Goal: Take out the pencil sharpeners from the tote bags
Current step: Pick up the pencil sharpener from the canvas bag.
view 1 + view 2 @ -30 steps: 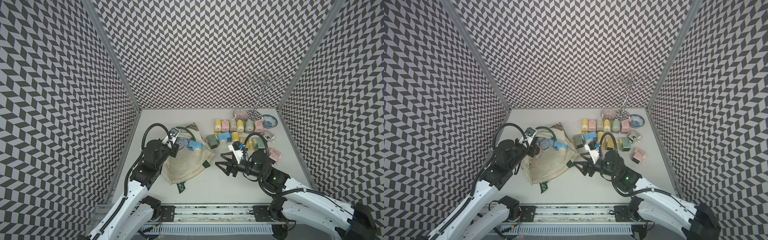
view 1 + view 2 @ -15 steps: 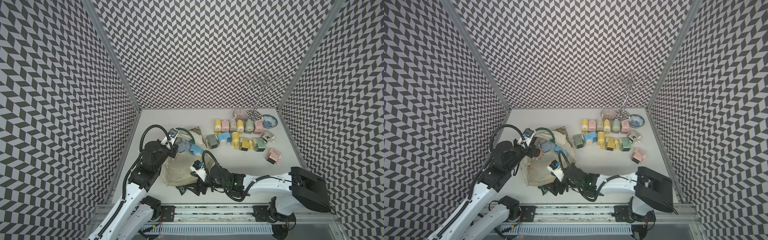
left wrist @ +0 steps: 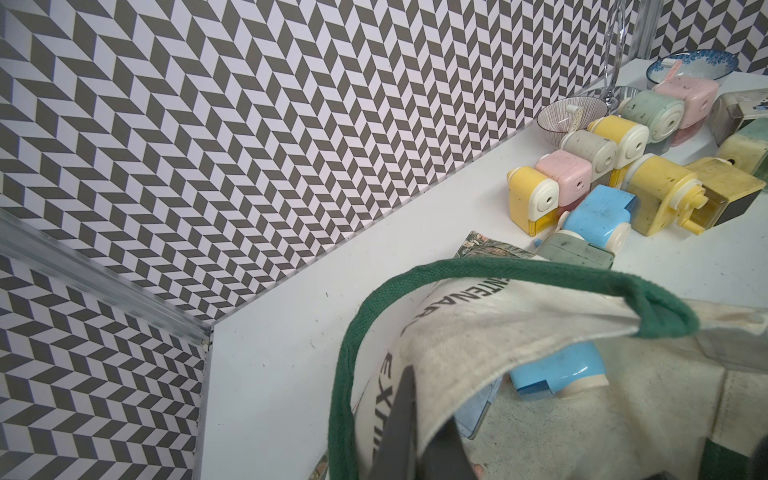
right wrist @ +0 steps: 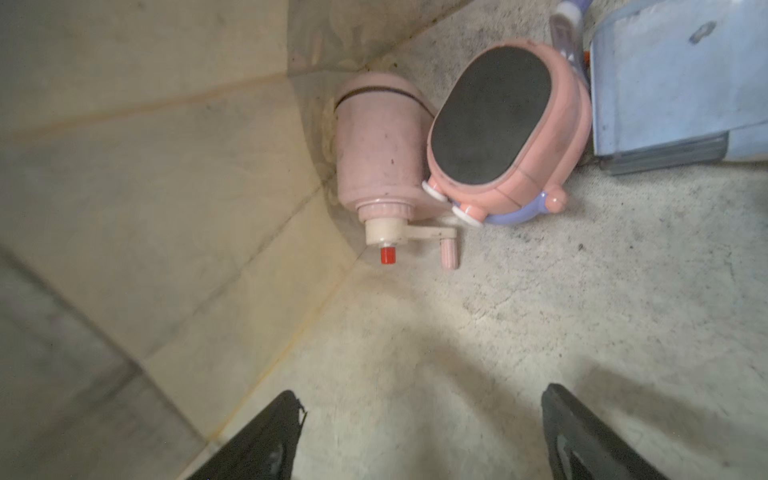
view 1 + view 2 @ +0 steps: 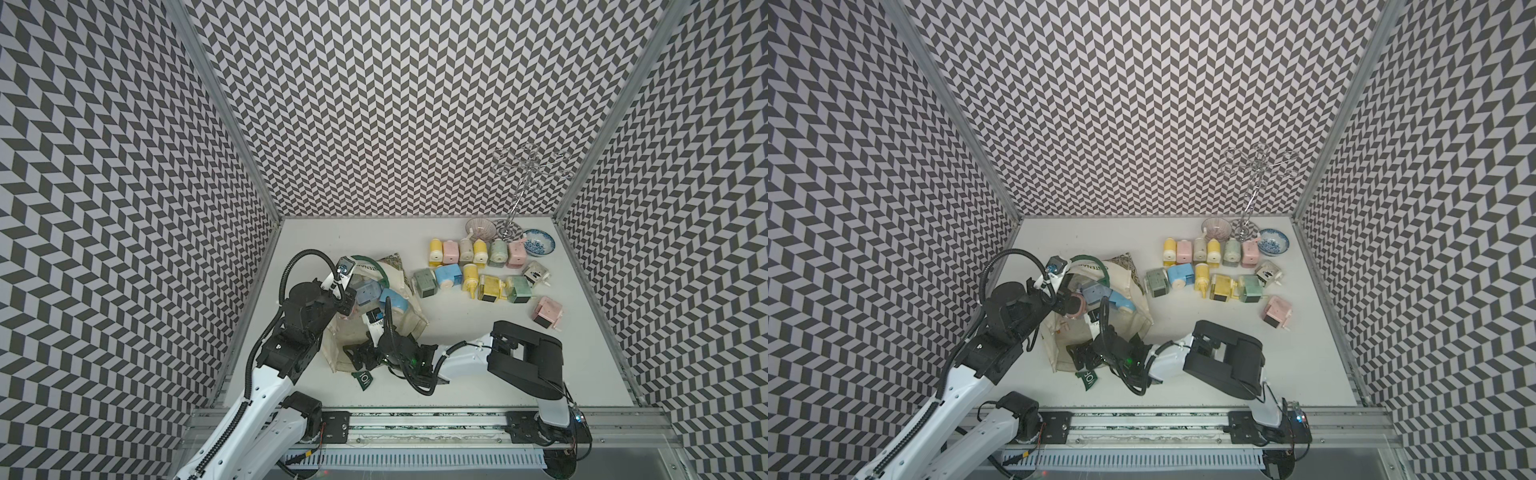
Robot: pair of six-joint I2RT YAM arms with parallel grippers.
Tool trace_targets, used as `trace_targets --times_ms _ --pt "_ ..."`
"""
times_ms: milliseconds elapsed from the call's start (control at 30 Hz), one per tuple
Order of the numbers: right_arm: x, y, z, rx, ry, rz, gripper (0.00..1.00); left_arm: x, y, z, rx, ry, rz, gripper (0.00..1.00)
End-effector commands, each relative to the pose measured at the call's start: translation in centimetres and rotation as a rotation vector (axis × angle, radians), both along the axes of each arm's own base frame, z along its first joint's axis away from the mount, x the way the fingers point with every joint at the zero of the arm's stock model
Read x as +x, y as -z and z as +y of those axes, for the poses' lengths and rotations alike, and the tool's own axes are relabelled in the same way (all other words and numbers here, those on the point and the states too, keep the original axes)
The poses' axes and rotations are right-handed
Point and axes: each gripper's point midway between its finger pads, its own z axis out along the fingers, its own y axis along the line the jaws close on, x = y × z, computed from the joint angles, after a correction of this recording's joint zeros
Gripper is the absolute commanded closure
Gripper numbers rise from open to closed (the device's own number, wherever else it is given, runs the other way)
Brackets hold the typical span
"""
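The cream tote bag (image 5: 411, 322) with green straps lies at the table's left, also seen in a top view (image 5: 1136, 318). My left gripper (image 3: 424, 415) is shut on the bag's canvas rim (image 3: 498, 324), holding the mouth up. My right gripper (image 4: 422, 392) stands open inside the bag, empty, short of a pale pink sharpener (image 4: 378, 153) and a salmon one with a dark base (image 4: 498, 124). A blue sharpener (image 4: 665, 83) lies beside them. Two blue sharpeners (image 5: 368, 291) show at the bag's mouth. Several pencil sharpeners (image 5: 478, 251) stand outside on the table at the right.
A lone pink sharpener (image 5: 546, 311) sits apart at the right. Two patterned bowls (image 5: 538, 242) (image 5: 480, 227) and a wire stand (image 5: 517, 195) occupy the back right corner. A green strap end (image 5: 365, 377) trails from the bag toward the front. Patterned walls enclose three sides.
My right arm has swung from beside the sharpener cluster leftward into the front of the bag, and its jaws have widened. The left gripper keeps its hold on the rim.
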Motion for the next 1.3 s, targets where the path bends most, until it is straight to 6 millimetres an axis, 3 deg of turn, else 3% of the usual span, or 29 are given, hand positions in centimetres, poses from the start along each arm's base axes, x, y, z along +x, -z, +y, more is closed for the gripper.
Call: trace_targets --times_ms 0,100,300,467,800,967,1267 --pt "2.4 -2.8 1.1 0.128 0.129 -0.041 0.09 -0.2 -4.0 -0.2 -0.06 0.014 -0.138 1.0" --pt "3.5 -3.5 1.8 0.157 0.174 -0.07 0.07 -0.3 -4.1 -0.4 -0.06 0.024 -0.141 1.0" --pt "6.8 -2.5 3.6 0.162 0.252 -0.013 0.08 -0.4 -4.1 -0.4 -0.057 0.025 -0.149 1.0" --pt "8.8 -1.6 3.4 0.113 0.342 -0.021 0.09 -0.4 -4.1 -0.6 -0.055 0.035 -0.148 1.0" --pt "12.1 2.6 3.1 0.025 0.356 0.049 0.19 -0.6 -3.9 -1.1 -0.051 0.053 -0.144 1.0" --pt "12.4 3.5 3.7 0.045 0.254 0.105 0.27 -0.6 -3.9 -1.2 -0.048 0.052 -0.144 1.0" --pt "12.3 2.0 4.0 0.062 0.162 0.074 0.41 -0.6 -3.8 -1.3 -0.045 0.055 -0.141 1.0"
